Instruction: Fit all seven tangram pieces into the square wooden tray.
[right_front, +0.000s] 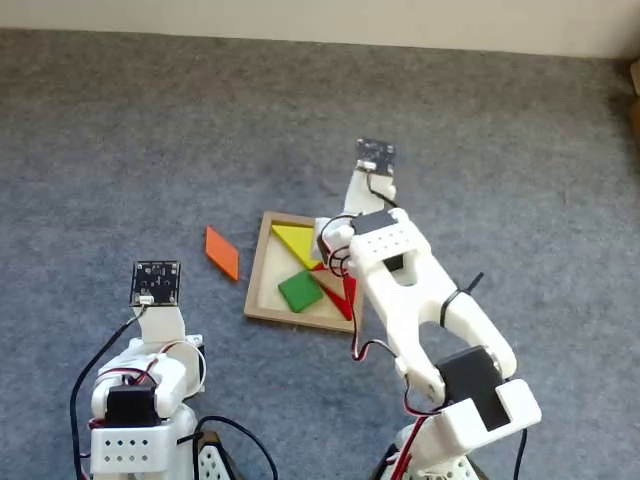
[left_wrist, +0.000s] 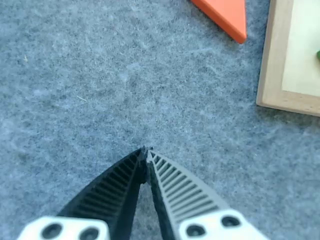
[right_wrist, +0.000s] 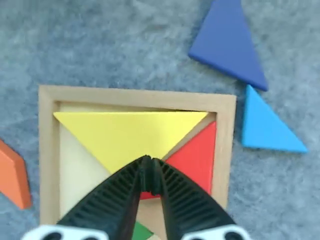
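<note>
The left end effector (left_wrist: 146, 155), clenched empty, has ahead of it the orange parallelogram (left_wrist: 227, 12), seemingly light, stiff and thin, best pinched across its long edges.

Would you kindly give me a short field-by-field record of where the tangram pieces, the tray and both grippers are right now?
surface: grey carpet
tray: square wooden tray, partly filled
in tray: yellow triangle, red triangle, green square
outside tray: orange parallelogram, dark blue triangle, light blue triangle, all on the carpet
left gripper: shut, over bare carpet, apart from the tray
right gripper: shut, above the tray where yellow and red meet
</note>
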